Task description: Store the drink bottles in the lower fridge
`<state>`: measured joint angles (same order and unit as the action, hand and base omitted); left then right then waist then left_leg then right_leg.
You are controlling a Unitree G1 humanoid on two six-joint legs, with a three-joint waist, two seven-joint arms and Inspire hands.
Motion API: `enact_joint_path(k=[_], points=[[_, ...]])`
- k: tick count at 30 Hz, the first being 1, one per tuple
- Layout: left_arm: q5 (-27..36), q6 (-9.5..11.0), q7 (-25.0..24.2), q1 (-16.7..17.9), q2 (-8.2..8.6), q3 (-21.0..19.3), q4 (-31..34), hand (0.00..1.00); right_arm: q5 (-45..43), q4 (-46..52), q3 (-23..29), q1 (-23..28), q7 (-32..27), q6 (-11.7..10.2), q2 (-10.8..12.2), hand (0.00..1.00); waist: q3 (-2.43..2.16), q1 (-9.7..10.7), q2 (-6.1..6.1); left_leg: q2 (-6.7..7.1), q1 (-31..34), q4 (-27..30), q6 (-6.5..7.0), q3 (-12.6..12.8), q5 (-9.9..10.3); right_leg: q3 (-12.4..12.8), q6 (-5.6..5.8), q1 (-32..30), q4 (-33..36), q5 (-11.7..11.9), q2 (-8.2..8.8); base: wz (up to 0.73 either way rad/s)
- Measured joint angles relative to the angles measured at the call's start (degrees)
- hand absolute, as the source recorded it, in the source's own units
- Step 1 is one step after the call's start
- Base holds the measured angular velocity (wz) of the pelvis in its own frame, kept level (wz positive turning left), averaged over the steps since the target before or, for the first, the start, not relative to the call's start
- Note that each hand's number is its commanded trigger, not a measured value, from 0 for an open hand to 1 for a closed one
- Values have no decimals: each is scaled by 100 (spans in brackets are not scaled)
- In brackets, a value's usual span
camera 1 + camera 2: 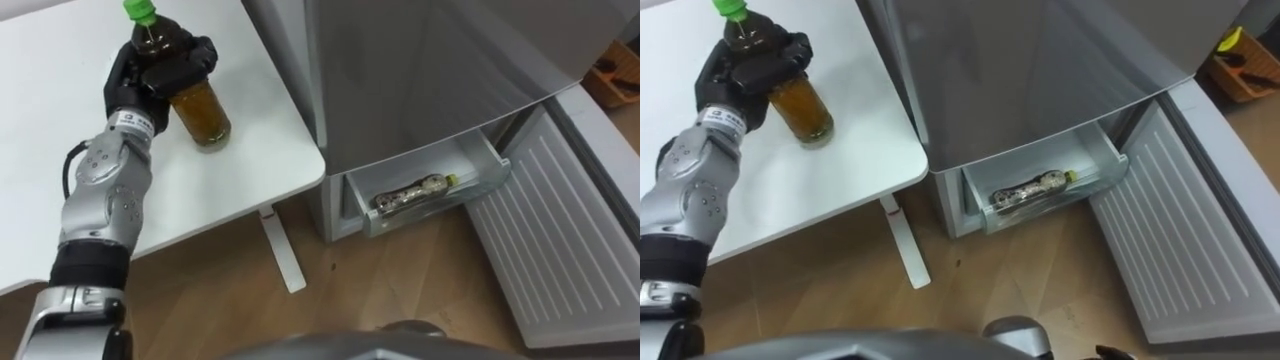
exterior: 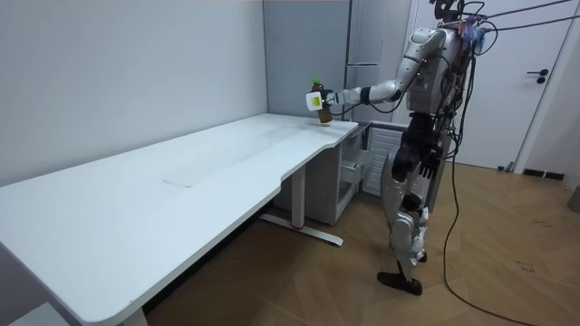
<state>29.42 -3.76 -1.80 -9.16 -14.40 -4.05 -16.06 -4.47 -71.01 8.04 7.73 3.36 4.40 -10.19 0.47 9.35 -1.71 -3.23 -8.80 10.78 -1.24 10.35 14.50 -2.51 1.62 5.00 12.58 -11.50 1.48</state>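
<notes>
Two drinks are in sight. One tea bottle (image 1: 203, 115), green-capped and filled with amber liquid, sits in the grip of the left robot hand (image 1: 160, 72), whose dark fingers are curled round the bottle's upper half just under the neck. It is over the near corner of the white surface (image 1: 250, 150), roughly upright; whether its base touches the top cannot be told. The second bottle (image 1: 410, 192) lies on its side in the clear drawer (image 1: 470, 195), which is pulled out at the bottom of the grey fridge (image 1: 430, 60). Right of the drawer the lower fridge door (image 1: 570, 230) is swung open over the wooden floor (image 1: 330, 290). In the room view the robot stands upright to the right of the surface's far end, in front of the fridge, its left arm stretched out over the corner.
</notes>
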Motion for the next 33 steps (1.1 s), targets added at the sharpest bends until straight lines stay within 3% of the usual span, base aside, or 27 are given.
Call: enact_joint_path(k=[6,12,17,22,27,33], points=[[12,4,-34,594,182,-16,878,100,294,-6,-14,-15,-29,-121,56,0,0,-239,83,5,19,-4,0,-137,0,-142,-9,75,-104,8,11,7],[-227,0,-145,1066,369,128,1149,100,687,-15,-206,-28,-79,-198,102,0,-35,-374,201,10,78,77,-7,-370,-4,-469,-10,194,-144,8,41,24],[-72,5,-191,1196,490,150,1467,100,876,-15,-258,-93,-73,-195,134,0,-34,-527,225,13,160,99,-34,-450,-43,-560,-32,190,-188,21,48,10],[71,6,-592,1296,640,306,1571,100,915,-15,-465,-192,-71,-199,125,0,-37,-677,231,35,227,106,-40,-559,-81,-636,-40,212,-237,23,53,9],[451,6,-753,1451,645,501,1574,100,926,-13,-667,-252,-74,-343,129,0,-40,-691,230,54,318,165,-41,-750,-82,-815,-44,243,-287,26,67,20],[851,4,-944,1520,615,765,1575,100,1007,-18,-1040,-471,-118,-349,126,0,-34,-829,248,83,484,256,-44,-930,-84,-1000,-45,197,-281,27,96,15]])
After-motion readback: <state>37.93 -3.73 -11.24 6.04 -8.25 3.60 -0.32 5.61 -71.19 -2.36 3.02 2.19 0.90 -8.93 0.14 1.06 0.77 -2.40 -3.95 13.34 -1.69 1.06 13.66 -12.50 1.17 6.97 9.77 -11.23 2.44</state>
